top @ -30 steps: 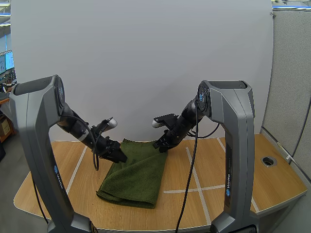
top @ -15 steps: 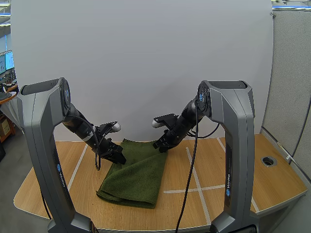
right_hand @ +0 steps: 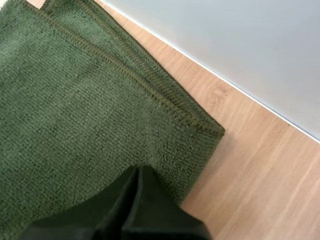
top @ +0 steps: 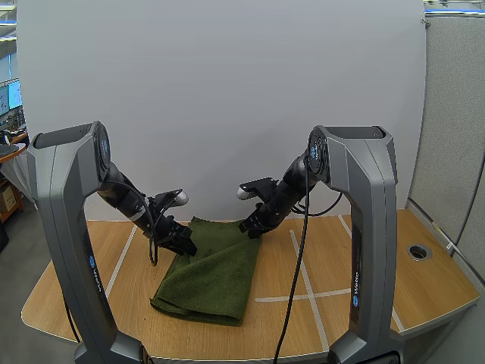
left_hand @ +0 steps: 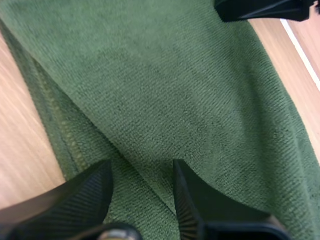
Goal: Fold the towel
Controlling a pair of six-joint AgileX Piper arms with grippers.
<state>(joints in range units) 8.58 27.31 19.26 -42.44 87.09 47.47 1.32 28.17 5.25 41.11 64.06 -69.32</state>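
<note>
Dark green towel (top: 212,277) lying folded mid-table on the wooden table (top: 379,262), left gripper (top: 184,246) spread apart over its far left edge, right gripper (top: 250,229) closed to a wedge at its far right corner.

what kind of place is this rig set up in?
Looks like a robot test bench in a lab or office: a wooden table marked with white tape lines, a plain white panel behind it, and a grey partition beside it.

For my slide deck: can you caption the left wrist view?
Left gripper, fingers open, poised over a fold in the green towel on the wooden table.
</note>
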